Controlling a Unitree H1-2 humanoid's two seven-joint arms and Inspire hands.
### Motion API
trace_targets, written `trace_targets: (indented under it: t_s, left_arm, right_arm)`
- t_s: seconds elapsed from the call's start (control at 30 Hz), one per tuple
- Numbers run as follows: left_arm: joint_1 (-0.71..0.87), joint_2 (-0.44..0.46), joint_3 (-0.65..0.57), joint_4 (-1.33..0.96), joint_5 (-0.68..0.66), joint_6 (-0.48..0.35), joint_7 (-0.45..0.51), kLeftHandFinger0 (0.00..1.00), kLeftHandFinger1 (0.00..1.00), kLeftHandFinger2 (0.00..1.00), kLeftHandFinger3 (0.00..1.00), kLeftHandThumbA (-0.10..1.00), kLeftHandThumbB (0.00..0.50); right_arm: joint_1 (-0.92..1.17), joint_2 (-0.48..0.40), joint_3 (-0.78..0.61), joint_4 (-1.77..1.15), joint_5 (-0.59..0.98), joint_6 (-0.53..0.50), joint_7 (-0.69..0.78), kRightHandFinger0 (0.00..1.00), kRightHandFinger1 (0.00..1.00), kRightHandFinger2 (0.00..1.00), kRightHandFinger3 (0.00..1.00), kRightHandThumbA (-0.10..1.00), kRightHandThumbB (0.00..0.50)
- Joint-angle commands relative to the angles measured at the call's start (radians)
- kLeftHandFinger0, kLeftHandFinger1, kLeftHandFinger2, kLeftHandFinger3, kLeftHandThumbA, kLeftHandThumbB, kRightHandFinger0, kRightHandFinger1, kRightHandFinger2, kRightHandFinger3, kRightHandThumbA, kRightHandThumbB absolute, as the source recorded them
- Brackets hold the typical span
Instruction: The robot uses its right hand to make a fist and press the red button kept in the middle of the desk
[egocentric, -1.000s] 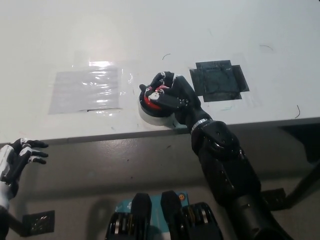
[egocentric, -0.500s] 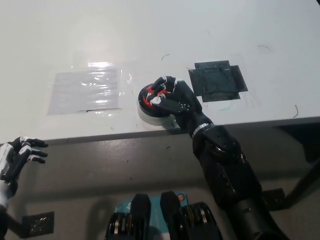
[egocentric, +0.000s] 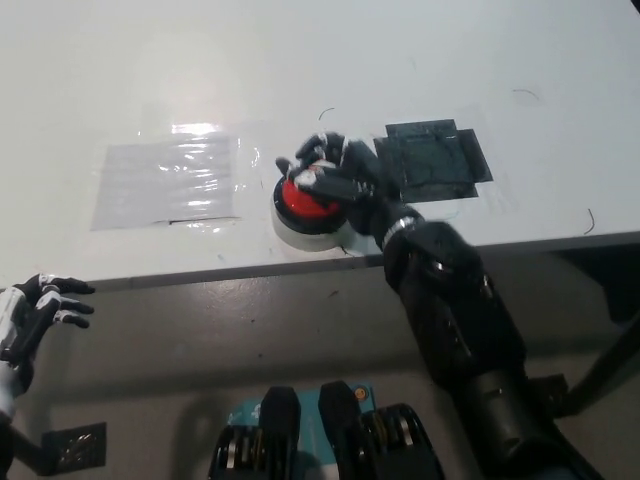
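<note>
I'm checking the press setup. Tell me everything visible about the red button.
The red button is a round red cap on a pale, wider round base, looking like plastic. It sits near the front edge of the white desk. The black right hand, fingers curled, covers its upper right part.

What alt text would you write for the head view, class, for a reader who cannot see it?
The robot's black right hand, fingers curled, sits over the far side of a red button on a white desk. The white left hand rests off the desk at lower left.
</note>
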Motion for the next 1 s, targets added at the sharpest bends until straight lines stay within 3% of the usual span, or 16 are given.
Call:
trace_targets:
  t_s: [0.0, 0.03, 0.13, 0.2, 0.3, 0.43, 0.5, 0.67, 0.7, 0.77, 0.8, 0.87, 0.97]
  left_arm:
    - [0.002, 0.029, 0.007, -0.022, 0.003, -0.015, -0.003, 0.42, 0.44, 0.50, 0.50, 0.60, 0.032]
    - [0.003, 0.028, 0.007, -0.022, 0.003, -0.017, -0.002, 0.43, 0.44, 0.51, 0.51, 0.60, 0.029]
    - [0.012, 0.021, 0.005, -0.023, 0.008, -0.017, 0.003, 0.43, 0.44, 0.51, 0.50, 0.60, 0.022]
    - [0.012, 0.019, 0.008, -0.021, -0.003, -0.018, -0.001, 0.42, 0.43, 0.50, 0.49, 0.58, 0.014]
    - [0.009, 0.020, 0.008, -0.017, -0.006, -0.017, -0.003, 0.42, 0.43, 0.49, 0.47, 0.58, 0.014]
    - [0.006, 0.024, 0.012, -0.013, -0.011, -0.026, -0.006, 0.48, 0.47, 0.51, 0.46, 0.57, 0.019]
    - [0.010, 0.029, 0.005, -0.023, 0.011, -0.007, 0.005, 0.48, 0.48, 0.53, 0.48, 0.61, 0.024]
    - [0.013, 0.026, 0.015, -0.016, -0.011, -0.017, -0.004, 0.42, 0.43, 0.48, 0.46, 0.56, 0.027]
    - [0.016, 0.029, 0.010, -0.023, 0.003, -0.006, 0.002, 0.42, 0.43, 0.49, 0.47, 0.58, 0.029]
    - [0.018, 0.029, 0.010, -0.025, 0.001, -0.008, 0.000, 0.42, 0.43, 0.48, 0.48, 0.59, 0.024]
    - [0.018, 0.029, 0.011, -0.028, 0.001, -0.005, 0.002, 0.41, 0.42, 0.48, 0.46, 0.58, 0.023]
    - [0.018, 0.029, 0.010, -0.025, 0.005, -0.008, 0.004, 0.45, 0.45, 0.50, 0.47, 0.59, 0.029]
    - [0.013, 0.031, 0.011, -0.011, -0.008, -0.027, -0.009, 0.45, 0.45, 0.50, 0.45, 0.58, 0.026]
  right_arm:
    - [-0.107, 0.007, -0.023, -0.100, 0.021, 0.086, -0.017, 0.00, 0.00, 0.30, 0.31, 0.64, 0.125]
    - [-0.126, 0.006, -0.034, -0.130, 0.028, 0.110, -0.025, 0.00, 0.00, 0.30, 0.31, 0.64, 0.149]
    - [-0.143, 0.005, -0.057, -0.193, 0.040, 0.158, -0.034, 0.00, 0.00, 0.29, 0.29, 0.61, 0.136]
    - [-0.159, -0.004, -0.082, -0.215, 0.060, 0.158, -0.024, 0.00, 0.00, 0.29, 0.29, 0.63, 0.097]
    - [-0.173, -0.015, -0.123, -0.249, 0.087, 0.186, -0.029, 0.00, 0.00, 0.28, 0.31, 0.60, 0.117]
    - [-0.173, -0.066, -0.147, -0.319, 0.072, 0.191, -0.028, 0.00, 0.00, 0.30, 0.36, 0.64, 0.137]
    - [-0.167, -0.095, -0.175, -0.367, 0.078, 0.212, -0.044, 0.00, 0.03, 0.34, 0.40, 0.63, 0.152]
    - [-0.146, -0.174, -0.231, -0.380, 0.108, 0.195, -0.021, 0.00, 0.08, 0.40, 0.47, 0.62, 0.150]
    - [-0.127, -0.203, -0.243, -0.404, 0.113, 0.192, -0.012, 0.00, 0.11, 0.43, 0.49, 0.63, 0.127]
    - [-0.117, -0.211, -0.255, -0.429, 0.124, 0.205, -0.022, 0.00, 0.13, 0.44, 0.52, 0.62, 0.127]
    - [-0.098, -0.223, -0.257, -0.464, 0.124, 0.211, -0.021, 0.00, 0.15, 0.44, 0.53, 0.65, 0.083]
    - [-0.078, -0.235, -0.254, -0.501, 0.122, 0.210, -0.017, 0.00, 0.16, 0.42, 0.50, 0.65, 0.059]
    - [-0.020, -0.262, -0.268, -0.558, 0.124, 0.216, -0.027, 0.00, 0.16, 0.41, 0.48, 0.64, 0.068]
